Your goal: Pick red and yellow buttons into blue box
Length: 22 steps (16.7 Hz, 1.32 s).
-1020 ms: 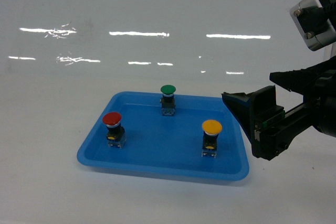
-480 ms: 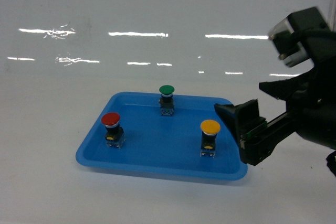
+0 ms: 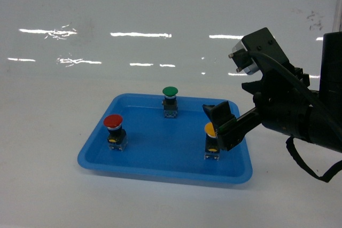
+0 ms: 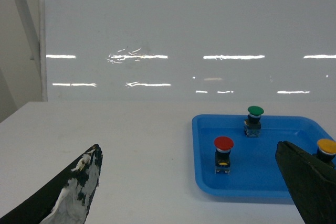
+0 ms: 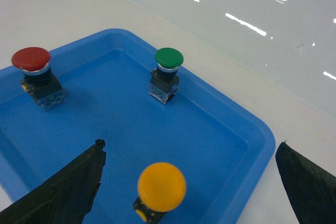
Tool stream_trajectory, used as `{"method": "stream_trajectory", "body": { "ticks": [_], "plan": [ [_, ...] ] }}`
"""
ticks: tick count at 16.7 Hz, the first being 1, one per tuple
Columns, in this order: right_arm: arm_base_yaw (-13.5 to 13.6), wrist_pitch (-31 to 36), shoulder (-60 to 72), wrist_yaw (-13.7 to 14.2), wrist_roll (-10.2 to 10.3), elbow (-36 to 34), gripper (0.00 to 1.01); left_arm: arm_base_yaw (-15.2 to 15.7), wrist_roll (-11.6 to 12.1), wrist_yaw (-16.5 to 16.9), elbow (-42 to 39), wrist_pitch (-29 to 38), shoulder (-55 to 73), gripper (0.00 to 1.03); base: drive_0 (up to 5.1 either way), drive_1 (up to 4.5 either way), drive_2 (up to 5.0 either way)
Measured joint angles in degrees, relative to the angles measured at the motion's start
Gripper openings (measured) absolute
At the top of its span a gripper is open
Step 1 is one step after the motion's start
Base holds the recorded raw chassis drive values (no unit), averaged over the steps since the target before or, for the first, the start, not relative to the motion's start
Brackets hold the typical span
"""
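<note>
Three buttons stand upright in a shallow blue tray [image 3: 160, 153] on the white tabletop [image 3: 48, 185], well apart from one another. The blue box does not show in any view.

The right arm [image 3: 288, 105] reaches in from the right of the head view, slanting down toward the tray's right side. Its pincer [image 3: 220, 126] is spread wide: in the right wrist view one dark finger [image 5: 63, 192] lies at the lower left and the other at the lower right, with the yellow button [image 5: 161, 186] between them and touching neither. In the head view the near finger covers part of that button's cap, so only a yellow sliver and the base below show.

The left pincer [image 4: 194, 192] shows only in its own wrist view, also open, with one scuffed finger at the lower left over bare tabletop and the other at the lower right edge, in front of the tray's near right part. It holds nothing.

The red button [image 3: 114, 122] stands in the tray's left part, near the front rim. The green button [image 3: 170, 92] stands at the back, near the far rim. The yellow one is in the right part, toward the front.
</note>
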Motion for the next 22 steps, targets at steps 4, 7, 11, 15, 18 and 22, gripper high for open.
{"method": "stream_trajectory", "body": {
  "ticks": [4,7,11,15,18,22],
  "plan": [
    [-2.1,-3.4,3.2,0.1,-1.8,4.0,0.98,0.0,0.0,0.0,0.0,0.0,0.0,0.98,0.0,0.00,0.0],
    [-1.7,-5.5,2.2,-1.9,-2.2,3.3,0.98,0.0,0.0,0.0,0.0,0.0,0.0,0.98,0.0,0.00,0.0],
    [-1.7,-5.2,1.7,-2.3,-2.1,3.3,0.98,0.0,0.0,0.0,0.0,0.0,0.0,0.98,0.0,0.00,0.0],
    [-1.2,-8.0,5.5,-3.4,-3.0,6.4,0.98,0.0,0.0,0.0,0.0,0.0,0.0,0.98,0.0,0.00,0.0],
    [0.5,-9.9,6.2,-5.3,-3.0,7.9,0.98,0.0,0.0,0.0,0.0,0.0,0.0,0.98,0.0,0.00,0.0],
    [1.9,-10.2,9.2,-2.5,-4.3,8.9,0.98,0.0,0.0,0.0,0.0,0.0,0.0,0.98,0.0,0.00,0.0]
  ]
}}
